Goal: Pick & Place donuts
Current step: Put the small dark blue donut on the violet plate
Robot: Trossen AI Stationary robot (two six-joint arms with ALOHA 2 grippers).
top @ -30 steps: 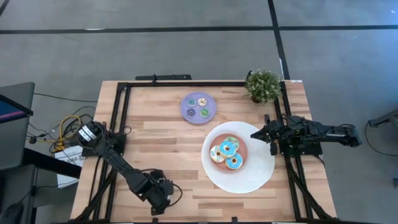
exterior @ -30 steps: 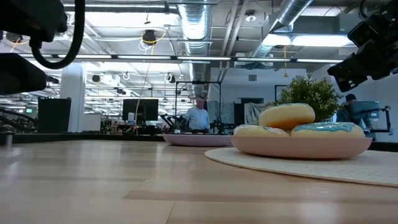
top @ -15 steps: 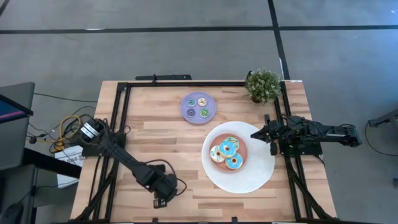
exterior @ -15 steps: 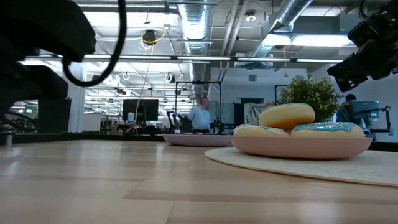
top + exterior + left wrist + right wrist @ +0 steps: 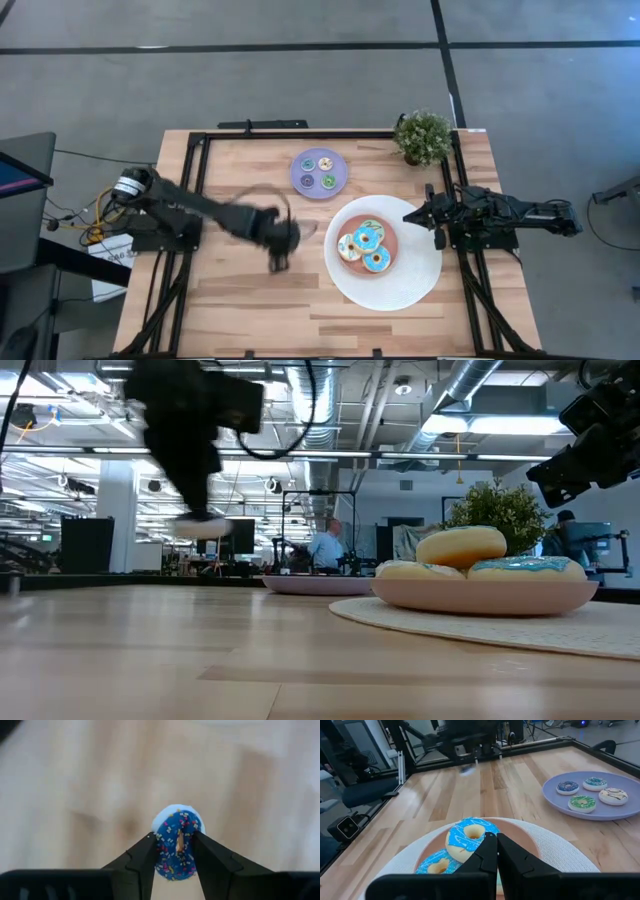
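My left gripper hangs blurred over the middle of the table, left of the big white plate, and is shut on a tiny dark-blue sprinkled donut. The low view shows that donut well above the tabletop. Three larger donuts, two blue and one cream, lie on the plate's pink centre, with a striped one behind them. Several tiny donuts rest on the lavender plate. My right gripper waits shut at the table's right edge, by the white plate's rim. My left gripper pinches the tiny blue donut between its two fingers, by two opposite sides of the ring's outer rim. The fingers point steeply down. The donut's iced face is turned up toward the wrist, and it hangs clear of the table.
A small potted plant stands at the far right corner. A black frame runs along the table's left, far and right sides. Bare wood lies between my left gripper and the near edge.
My left gripper has swung from the table's near edge toward the middle and the white plate, rising as it went, faster in the last half second. The tiny blue donut is now clear of the table.
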